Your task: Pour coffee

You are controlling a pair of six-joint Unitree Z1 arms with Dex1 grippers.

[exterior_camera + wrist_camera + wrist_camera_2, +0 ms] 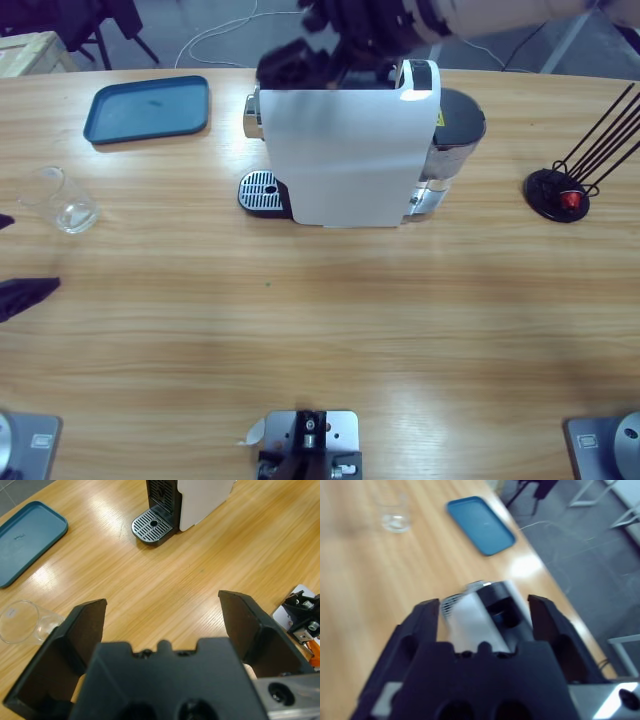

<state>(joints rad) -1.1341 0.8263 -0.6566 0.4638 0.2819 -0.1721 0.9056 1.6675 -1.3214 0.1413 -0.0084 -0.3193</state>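
The white coffee machine (340,150) stands mid-table, its round drip grate (262,192) facing left with nothing on it. An empty clear glass (62,200) stands upright near the left edge. My left gripper (30,255) is at the left edge beside the glass, open and holding nothing. In the left wrist view my left gripper (162,602) points at the grate (152,526), with the glass (20,622) to its left. My right gripper (305,62) hovers above the machine's top, open. In the right wrist view my right gripper (485,602) has the machine's top (490,610) between its jaws.
A blue tray (148,108) lies at the back left. A black round stand with thin rods and a red piece (565,192) sits at the right. A dark grey water tank (455,125) is on the machine's right side. Bare wood stretches in front of the machine.
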